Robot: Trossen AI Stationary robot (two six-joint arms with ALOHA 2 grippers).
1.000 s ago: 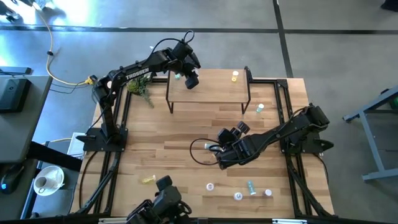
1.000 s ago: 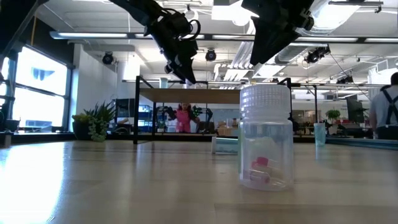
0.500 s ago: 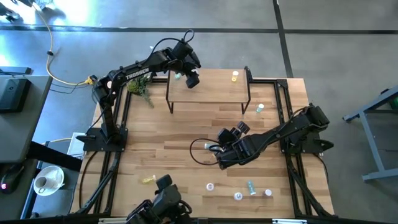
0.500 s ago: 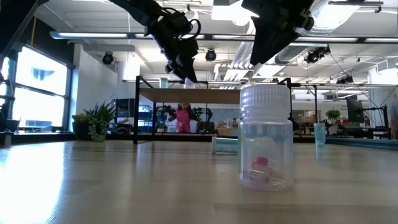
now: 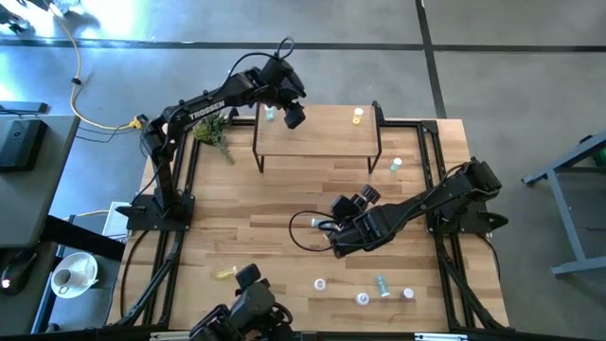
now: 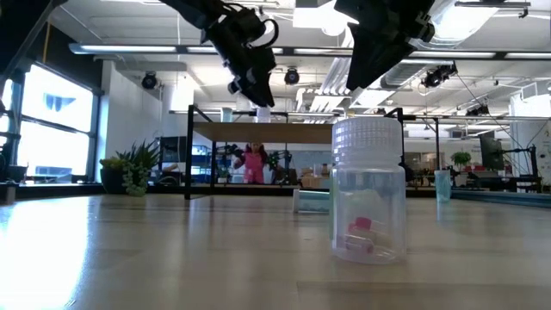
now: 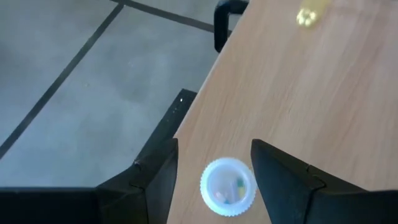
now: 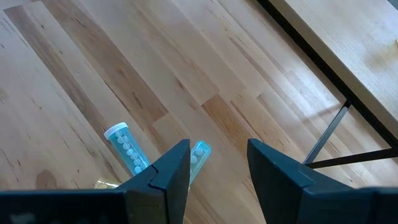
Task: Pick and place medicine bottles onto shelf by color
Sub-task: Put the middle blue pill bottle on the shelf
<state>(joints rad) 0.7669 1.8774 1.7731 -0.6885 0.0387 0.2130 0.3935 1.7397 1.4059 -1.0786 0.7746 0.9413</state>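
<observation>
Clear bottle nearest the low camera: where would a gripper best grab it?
The clear bottle stands upright on the tabletop, so probably come straight down from above and close on its ribbed white cap, whose round sides sit topmost and free.

Two light blue bottles point(image 8: 127, 149) beyond the open right claw point(image 8: 217, 165)

Shelf point(image 5: 317, 140) at the table's far edge, centre: one bottle point(image 5: 270, 115) near its far-left corner, beside the left gripper point(image 5: 292, 116); another bottle point(image 5: 358, 116) near its far-right corner. Right gripper point(image 5: 352, 203) over mid-table, nearer than the shelf. Four bottles point(image 5: 364, 290) lie along the near edge, right of centre.
</observation>
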